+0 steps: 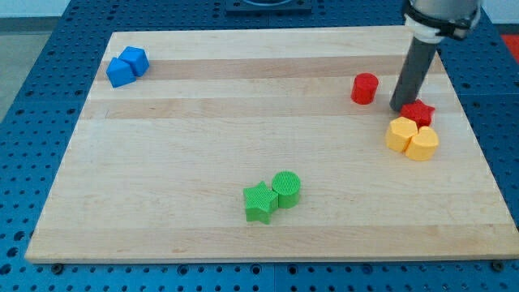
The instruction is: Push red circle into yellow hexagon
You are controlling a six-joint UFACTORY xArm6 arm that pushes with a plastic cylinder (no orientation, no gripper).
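Note:
The red circle [365, 88] stands on the wooden board at the view's upper right. The yellow hexagon [400, 135] lies below and to the right of it, touching a second yellow block, heart-like in shape [422, 143], on its right. A red star [419, 113] sits just above the two yellow blocks, touching them. My tip [398, 108] is down on the board between the red circle and the red star, right of the circle and close to the star's left edge.
Two blue blocks [127, 66] sit together at the view's upper left. A green star [259, 202] and a green circle [286, 188] touch each other at the bottom centre. The board's right edge [478, 146] runs close to the yellow blocks.

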